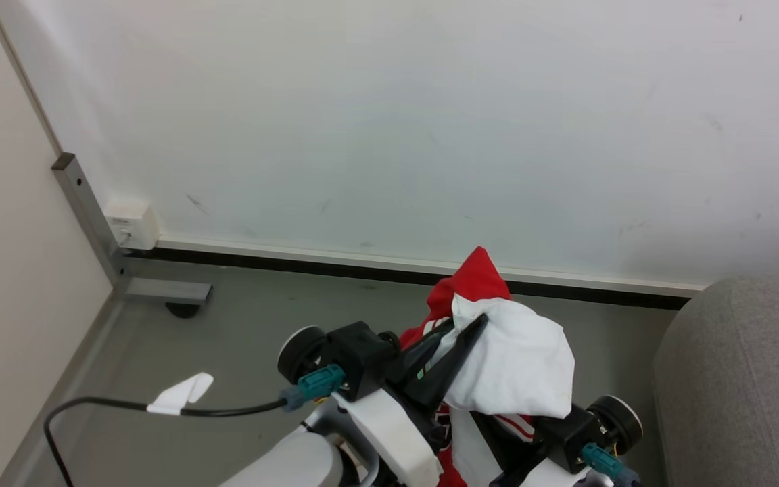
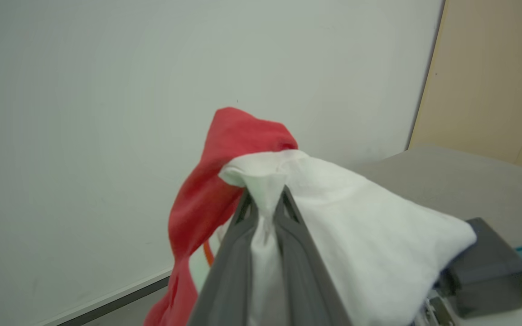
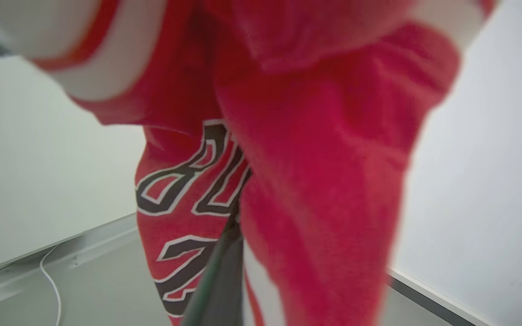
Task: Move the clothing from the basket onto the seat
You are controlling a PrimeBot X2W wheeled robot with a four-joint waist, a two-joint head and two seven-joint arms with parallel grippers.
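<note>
The clothing (image 1: pixel 518 358) hangs bunched in the air between my arms, a white panel on top and a red fold rising behind it. My left gripper (image 1: pixel 479 325) is shut on the white fabric (image 2: pixel 265 199), its dark fingers pressed together around a pinch of cloth. My right gripper (image 3: pixel 242 219) sits under the bundle with red jersey and black numerals (image 3: pixel 184 194) draped over it; one dark finger (image 3: pixel 222 271) shows against the cloth. The grey seat (image 1: pixel 741 385) stands at the right, its padded edge (image 2: pixel 451 176) just beyond the bundle. The basket is out of view.
A pale wall (image 1: pixel 430 122) with a dark baseboard (image 1: pixel 362 270) is close ahead over grey floor (image 1: pixel 227 338). A metal post with a foot (image 1: pixel 92 216) and a white wall box (image 1: pixel 132 222) stand at the left. A black cable with a white tag (image 1: pixel 180 398) trails from my left wrist.
</note>
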